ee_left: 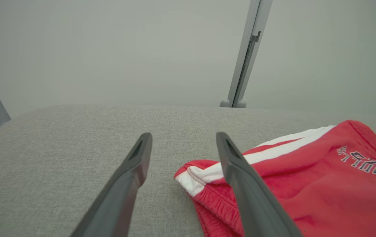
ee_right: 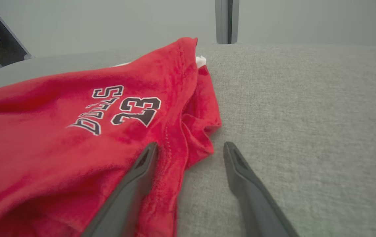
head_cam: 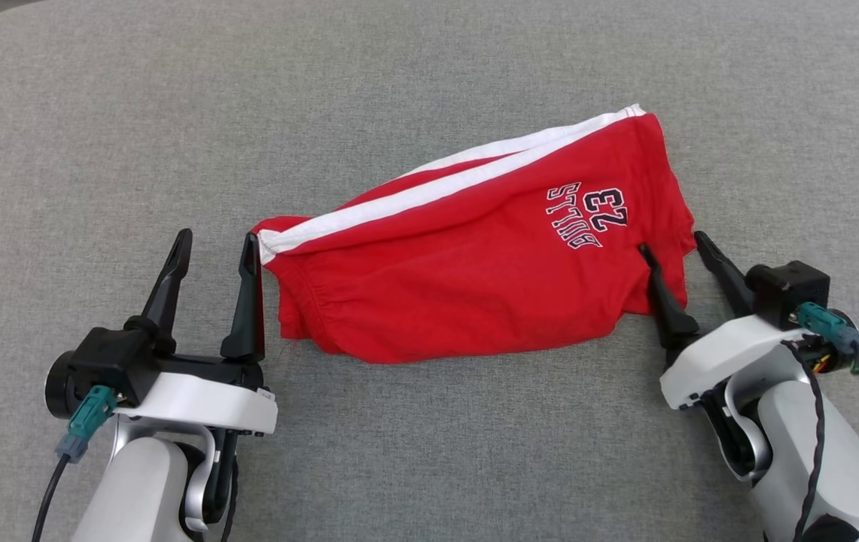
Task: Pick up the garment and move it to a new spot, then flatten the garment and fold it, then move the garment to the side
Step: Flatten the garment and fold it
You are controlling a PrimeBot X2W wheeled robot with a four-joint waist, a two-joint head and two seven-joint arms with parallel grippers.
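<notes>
Left hand [head_cam: 218,235] and right hand [head_cam: 671,241], splayed, at ends of garment [head_cam: 474,278]

The garment [head_cam: 459,278] is showing bright red all over, with a white stripe [head_cam: 437,192] running along its far edge and black lettering [head_cam: 587,214] outlined in white sitting toward its right end. The surface [head_cam: 429,75] beneath is showing a flecked pale grey weave. The left gripper [head_cam: 217,235] and right gripper [head_cam: 671,241] are showing black fingers on white bodies, while the left plug [head_cam: 90,412] and right plug [head_cam: 824,322] are showing teal.
</notes>
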